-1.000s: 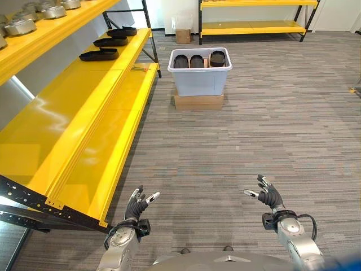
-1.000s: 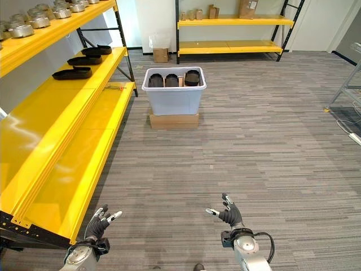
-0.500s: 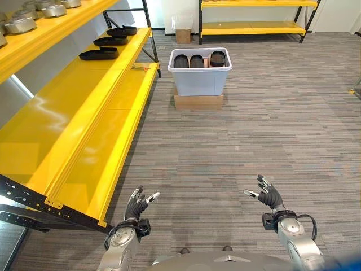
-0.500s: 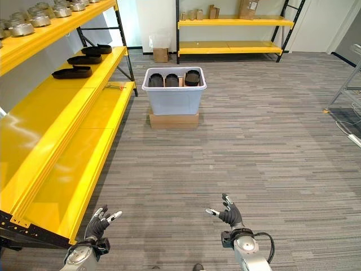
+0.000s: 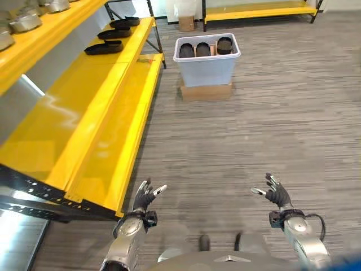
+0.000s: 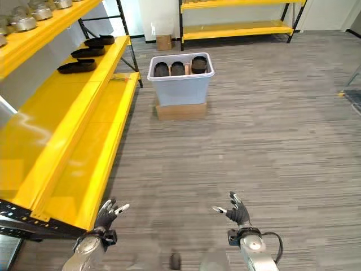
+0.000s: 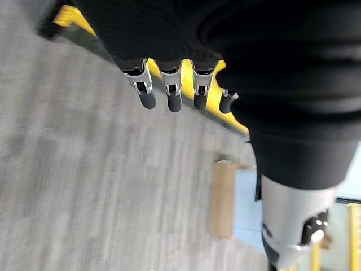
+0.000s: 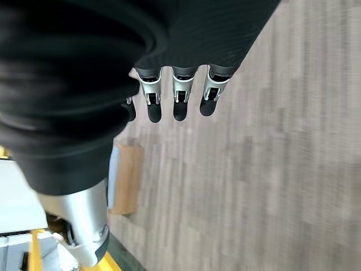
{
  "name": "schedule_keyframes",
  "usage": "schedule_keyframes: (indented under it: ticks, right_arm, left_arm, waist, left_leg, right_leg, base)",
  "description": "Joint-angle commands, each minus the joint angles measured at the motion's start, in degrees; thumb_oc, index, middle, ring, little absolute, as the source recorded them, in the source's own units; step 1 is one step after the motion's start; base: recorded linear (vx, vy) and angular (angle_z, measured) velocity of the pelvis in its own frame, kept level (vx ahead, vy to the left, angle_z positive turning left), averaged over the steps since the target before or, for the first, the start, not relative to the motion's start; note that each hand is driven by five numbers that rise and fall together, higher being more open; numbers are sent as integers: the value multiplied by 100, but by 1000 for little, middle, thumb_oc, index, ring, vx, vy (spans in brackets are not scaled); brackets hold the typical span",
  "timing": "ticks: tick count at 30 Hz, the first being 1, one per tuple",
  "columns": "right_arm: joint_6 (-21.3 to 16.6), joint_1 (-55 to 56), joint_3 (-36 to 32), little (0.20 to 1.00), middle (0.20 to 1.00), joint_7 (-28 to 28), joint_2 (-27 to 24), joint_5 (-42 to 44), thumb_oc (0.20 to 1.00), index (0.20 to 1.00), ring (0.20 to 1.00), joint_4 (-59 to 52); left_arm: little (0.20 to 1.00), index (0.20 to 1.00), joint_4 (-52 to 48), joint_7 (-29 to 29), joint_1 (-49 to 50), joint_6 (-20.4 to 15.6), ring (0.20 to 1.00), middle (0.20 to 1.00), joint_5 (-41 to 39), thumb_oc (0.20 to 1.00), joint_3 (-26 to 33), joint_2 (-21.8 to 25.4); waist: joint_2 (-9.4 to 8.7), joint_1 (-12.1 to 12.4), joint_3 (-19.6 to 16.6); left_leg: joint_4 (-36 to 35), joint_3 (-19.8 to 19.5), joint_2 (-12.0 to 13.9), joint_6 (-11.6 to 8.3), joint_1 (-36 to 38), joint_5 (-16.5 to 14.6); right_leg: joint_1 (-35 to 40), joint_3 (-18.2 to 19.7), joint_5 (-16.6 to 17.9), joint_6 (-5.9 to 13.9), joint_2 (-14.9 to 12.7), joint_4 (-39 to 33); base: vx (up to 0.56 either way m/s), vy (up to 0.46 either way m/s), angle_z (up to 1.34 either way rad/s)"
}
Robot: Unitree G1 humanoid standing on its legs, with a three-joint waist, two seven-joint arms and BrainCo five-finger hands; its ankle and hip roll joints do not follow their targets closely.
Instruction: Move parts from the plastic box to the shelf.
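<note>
Stood well back from pale translucent plastic box (image 5: 207,58) on flat cardboard carton (image 5: 206,91), far across grey carpet floor (image 5: 254,135). Dark rounded parts (image 5: 204,48) sat upright inside box, none picked. Left hand (image 5: 143,199) and right hand (image 5: 276,194) hung low in front, fingers (image 7: 171,96) relaxed and spread, nothing held. Long yellow metal shelf (image 5: 84,118) ran along left; flat black trays (image 5: 104,48) lay at far end. Best approach, judged: walk straight to box first, stop square to rim, keep clear of shelf edge, only then reach in.
</note>
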Motion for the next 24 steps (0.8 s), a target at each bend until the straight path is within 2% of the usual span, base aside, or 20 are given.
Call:
schedule_keyframes:
  ticks: [1, 5, 6, 7, 8, 9, 10, 12, 13, 15, 17, 20, 21, 22, 23, 24]
  right_arm:
    - [-290, -318, -252, 1000, 1000, -20, 196, 90, 1000, 1000, 1000, -305]
    - [-290, -318, -252, 1000, 1000, -20, 196, 90, 1000, 1000, 1000, -305]
    - [-299, -347, -233, 1000, 1000, -1, 204, 125, 1000, 1000, 1000, -299]
    - [-333, -428, -247, 1000, 1000, -48, 132, 164, 1000, 1000, 1000, -280]
    - [-333, -474, -233, 1000, 1000, -66, 127, 134, 1000, 1000, 1000, -266]
    - [-317, -468, -229, 1000, 1000, -62, 120, 124, 1000, 1000, 1000, -284]
    - [-323, -402, -207, 1000, 1000, -6, 129, 111, 1000, 1000, 1000, -249]
    - [-332, -405, -193, 1000, 1000, -10, 118, 108, 1000, 1000, 1000, -217]
    - [-317, -465, -208, 1000, 1000, -7, 76, 270, 1000, 1000, 1000, -154]
    - [-317, -466, -217, 1000, 1000, 6, 52, 283, 1000, 1000, 1000, -156]
    - [-371, -459, -234, 1000, 1000, 30, -34, 267, 1000, 1000, 1000, -200]
    - [-398, -459, -318, 1000, 1000, 43, -154, 377, 1000, 1000, 1000, -134]
    - [-395, -438, -339, 1000, 1000, 53, -167, 378, 1000, 1000, 1000, -106]
    - [-395, -440, -339, 1000, 1000, 54, -163, 378, 1000, 1000, 1000, -106]
    - [-404, -397, -393, 1000, 1000, 75, -216, 408, 1000, 1000, 1000, -91]
    - [-404, -398, -393, 1000, 1000, 75, -211, 408, 1000, 1000, 1000, -91]
  left_arm:
    - [1000, 1000, -226, 43, -70, -162, 1000, 1000, -118, 1000, 140, 142]
    - [1000, 1000, -226, 43, -70, -162, 1000, 1000, -118, 1000, 140, 142]
    - [1000, 1000, -212, 40, -64, -169, 1000, 1000, -138, 1000, 202, 103]
    - [1000, 1000, -204, 24, -114, -166, 1000, 1000, 12, 1000, 246, 132]
    - [1000, 1000, -208, 48, -146, -175, 1000, 1000, 48, 1000, 252, 138]
    - [1000, 1000, -223, 39, -140, -182, 1000, 1000, 50, 1000, 260, 131]
    - [1000, 1000, -197, -2, -109, -178, 1000, 1000, 119, 1000, 253, 76]
    - [1000, 1000, -192, 31, -99, -197, 1000, 1000, 119, 1000, 262, 48]
    - [1000, 1000, -141, 66, -127, -192, 1000, 1000, 83, 1000, 246, 40]
    - [1000, 1000, -126, 70, -117, -192, 1000, 1000, 76, 1000, 248, 24]
    - [1000, 1000, -136, 57, -109, -186, 1000, 1000, 58, 1000, 260, 41]
    - [1000, 1000, -174, 17, -121, -186, 1000, 1000, -12, 1000, 270, 75]
    - [1000, 1000, -189, -3, -114, -189, 1000, 1000, -20, 1000, 278, 68]
    - [1000, 1000, -189, -3, -115, -189, 1000, 1000, -20, 1000, 279, 72]
    - [1000, 1000, -229, -35, -92, -190, 1000, 1000, -55, 1000, 294, 66]
    - [1000, 1000, -229, -35, -94, -189, 1000, 1000, -55, 1000, 295, 71]
  waist:
    - [-114, 131, 79]
    - [-114, 130, 79]
    - [-136, 142, 71]
    - [-268, -49, 102]
    - [-261, -102, 99]
    - [-253, -113, 109]
    - [-329, -107, -68]
    - [-322, -112, -111]
    - [-287, -152, -208]
    - [-260, -150, -247]
    - [-216, -170, -318]
    - [-156, -132, -357]
    - [-157, -118, -339]
    - [-181, -131, -353]
    - [-255, -42, -245]
    - [-282, -61, -268]
  left_leg:
    - [-628, -319, 247, -568, 342, -186]
    - [-628, -320, 247, -568, 343, -186]
    - [-628, -247, 223, -588, 450, -304]
    - [-628, -410, 226, -810, 756, -599]
    - [-628, -450, 302, -869, 893, -689]
    - [-628, -463, 333, -895, 946, -730]
    - [-628, -468, 392, -941, 1087, -893]
    - [-628, -439, 448, -958, 1137, -908]
    - [-496, -460, 650, -1024, 1190, -979]
    - [-439, -460, 718, -1046, 1181, -998]
    - [-139, -441, 897, -1143, 1071, -861]
    - [654, -427, 1159, -1329, 892, -403]
    - [903, -415, 1162, -1366, 797, -226]
    - [895, -431, 1135, -1361, 771, -199]
    - [2008, -472, 1071, -1434, 296, 282]
    - [2003, -490, 1040, -1429, 258, 310]
  right_leg:
    - [847, 8, 569, 311, -199, -1260]
    - [848, 8, 569, 311, -199, -1260]
    - [740, -337, 301, 293, -59, -1685]
    - [468, -701, 807, 521, 211, -3911]
    - [443, -702, 935, 562, 242, -4138]
    - [490, -744, 948, 569, 261, -4170]
    - [751, -810, 937, 494, 340, -4448]
    - [803, -852, 979, 467, 400, -4428]
    - [792, -811, 810, 380, 525, -4181]
    - [812, -826, 727, 336, 574, -4150]
    - [856, -855, 574, 232, 715, -4121]
    - [1147, -828, 286, 24, 1043, -4175]
    - [1254, -811, 213, -34, 1100, -4213]
    - [1236, -818, 226, -30, 1071, -4220]
    - [1501, -768, 101, -165, 1146, -4289]
    - [1473, -781, 111, -161, 1113, -4292]
  base:
    - [35, 24, -3]
    - [27, 1, -8]
    - [530, -198, -22]
    - [672, -256, -39]
    - [624, -280, -12]
    - [401, -190, 50]
    - [262, -133, 105]
    - [316, -171, 54]
    - [326, -179, -5]
    - [226, -132, -1]
    - [295, -204, 4]
    - [316, -190, 9]
    - [142, -74, -5]
    - [156, -119, -22]
    - [97, -94, -31]
    - [154, -145, -23]
